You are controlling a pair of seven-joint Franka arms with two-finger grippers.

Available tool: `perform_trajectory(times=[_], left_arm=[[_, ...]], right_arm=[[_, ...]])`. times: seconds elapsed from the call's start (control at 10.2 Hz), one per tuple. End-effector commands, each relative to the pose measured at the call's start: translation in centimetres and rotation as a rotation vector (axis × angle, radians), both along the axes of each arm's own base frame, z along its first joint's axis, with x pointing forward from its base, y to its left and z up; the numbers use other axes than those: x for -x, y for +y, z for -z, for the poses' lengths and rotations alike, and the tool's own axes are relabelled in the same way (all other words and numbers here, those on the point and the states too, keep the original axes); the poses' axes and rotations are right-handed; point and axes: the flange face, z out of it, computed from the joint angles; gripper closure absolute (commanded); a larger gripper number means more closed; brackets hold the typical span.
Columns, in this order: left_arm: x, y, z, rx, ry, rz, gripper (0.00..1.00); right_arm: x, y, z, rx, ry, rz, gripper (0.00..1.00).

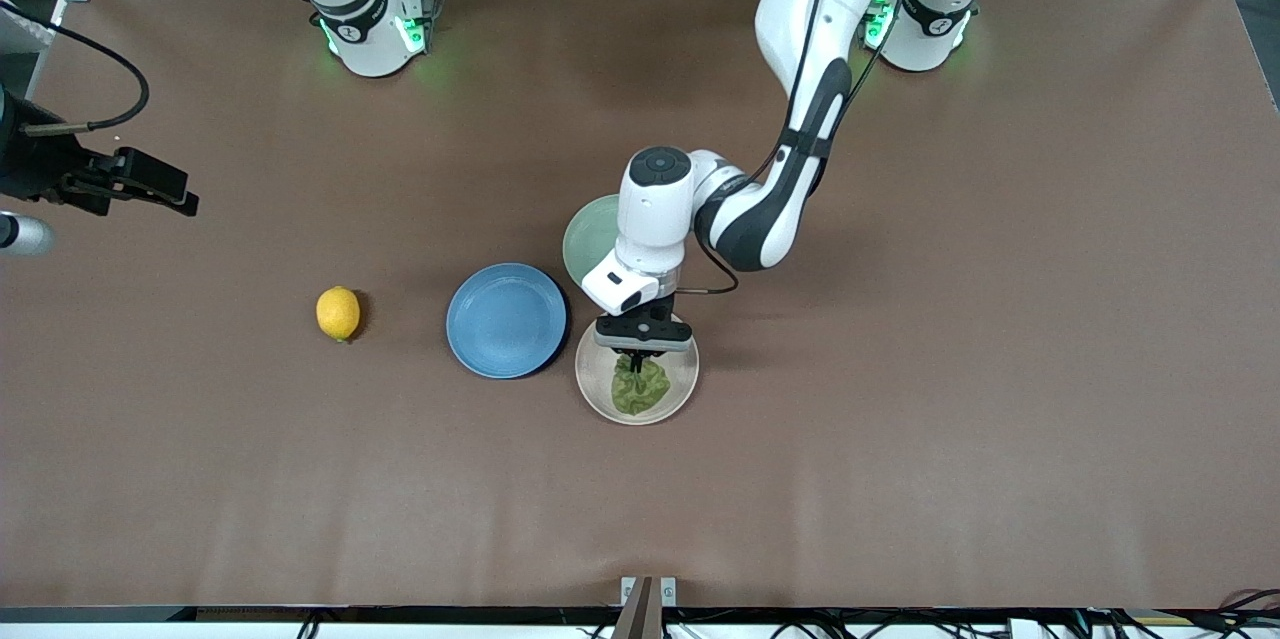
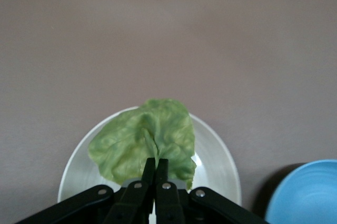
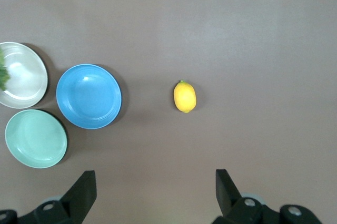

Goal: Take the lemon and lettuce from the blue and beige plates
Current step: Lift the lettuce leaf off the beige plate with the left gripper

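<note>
Left gripper point(image 1: 637, 356): I have its jaws pinched on the lettuce point(image 2: 145, 141), low over the beige plate point(image 1: 683, 391).
Lettuce: gripped at one edge, most of the leaf hanging in the air above that plate; I judge the lift already made.
Right gripper point(image 1: 160, 189): jaws wide, holding nothing, waiting at the right arm's end of the table.
Lemon point(image 1: 338, 313): on bare table beside the blue plate point(image 1: 507, 320), toward the right arm's end; that half looks done.
Mint-green plate point(image 1: 590, 237): bare, untouched.
</note>
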Motion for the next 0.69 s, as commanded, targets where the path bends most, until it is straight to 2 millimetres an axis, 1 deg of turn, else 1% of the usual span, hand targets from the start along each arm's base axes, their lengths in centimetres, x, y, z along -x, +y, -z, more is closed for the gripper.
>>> perform_trajectory(times=[0.0, 0.2, 0.29, 0.39, 0.49, 0.59], left_arm=[[-0.1, 1.1, -6.4, 0.043, 0.018, -0.060, 1.00], [-2.7, 6.4, -13.0, 0.014, 0.060, -0.126, 1.00], [-3.2, 9.1, -15.9, -0.007, 0.125, -0.131, 1.00], [-4.5, 13.6, -18.6, -0.024, 0.191, -0.171, 1.00], [-5.5, 17.6, -20.4, -0.065, 0.238, -0.153, 1.00], [-6.1, 21.4, -21.1, -0.119, 0.303, -0.144, 1.00]], right_arm=[[1.7, -0.4, 0.8, 0.049, -0.028, 0.012, 0.00], [1.4, -0.5, 0.5, 0.112, -0.062, 0.002, 0.00], [1.4, -0.3, 0.6, 0.113, -0.058, -0.001, 0.00], [1.5, -0.4, 0.6, 0.112, -0.053, 0.000, 0.00], [1.4, -0.2, 0.5, 0.104, -0.057, 0.006, 0.00], [1.2, -0.2, 0.6, 0.093, -0.061, 0.008, 0.00]])
